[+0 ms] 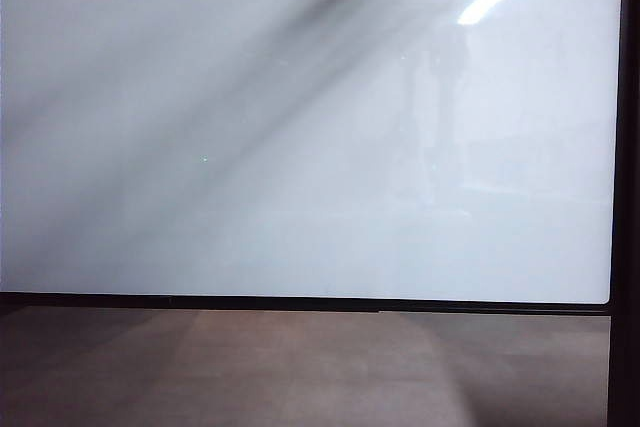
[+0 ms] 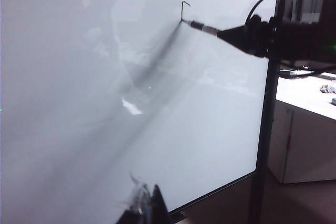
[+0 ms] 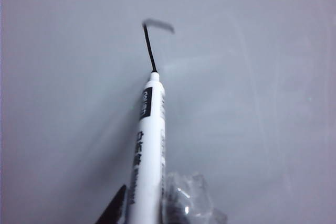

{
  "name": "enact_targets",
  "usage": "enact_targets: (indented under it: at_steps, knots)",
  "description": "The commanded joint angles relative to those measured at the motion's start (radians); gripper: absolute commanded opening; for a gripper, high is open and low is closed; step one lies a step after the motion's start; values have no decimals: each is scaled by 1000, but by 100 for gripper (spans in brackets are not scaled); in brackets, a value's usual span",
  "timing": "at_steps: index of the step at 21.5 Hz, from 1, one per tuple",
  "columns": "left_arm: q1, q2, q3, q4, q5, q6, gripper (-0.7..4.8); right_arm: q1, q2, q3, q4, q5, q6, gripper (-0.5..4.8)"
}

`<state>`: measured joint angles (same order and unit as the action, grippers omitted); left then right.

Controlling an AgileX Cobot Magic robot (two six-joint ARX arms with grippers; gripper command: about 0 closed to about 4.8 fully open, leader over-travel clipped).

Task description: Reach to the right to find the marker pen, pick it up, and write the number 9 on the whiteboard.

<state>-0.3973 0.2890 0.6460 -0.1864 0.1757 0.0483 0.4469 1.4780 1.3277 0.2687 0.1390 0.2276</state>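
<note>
The whiteboard [image 1: 300, 147] fills the exterior view; neither gripper shows there, only a dark arm shadow at the top. In the right wrist view my right gripper [image 3: 149, 201] is shut on the white marker pen [image 3: 149, 140], whose black tip touches the board [image 3: 252, 77]. From the tip a thin black stroke of the number 9 [image 3: 149, 48] runs up to a short hook. The left wrist view shows the same pen [image 2: 205, 28] in the right gripper [image 2: 226, 33], with the stroke [image 2: 183, 11] at its tip. My left gripper [image 2: 148, 201] sits low, close to the board [image 2: 79, 103], fingertips together, holding nothing.
A thin black frame [image 1: 625, 147] edges the board on the right and along the bottom. Below it lies a brown wooden surface [image 1: 300, 367]. Beyond the board's right post [image 2: 268, 119] stands a white cabinet [image 2: 304, 135].
</note>
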Motion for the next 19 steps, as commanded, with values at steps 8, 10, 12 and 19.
enact_targets:
  at_steps: [8,10,12,19]
  knots:
    - [0,2,2,8,5,-3,-5,-3,-2,-30,3,52,8,-2]
    - [0,2,2,8,5,-3,-5,-5,-7,-31,3,66,7,-2]
    - [0,2,2,8,5,-3,-5,-9,-8,-31,2,72,4,-2]
    - [0,1,2,8,5,-3,-5,-49,-29,-32,-5,72,1,-2]
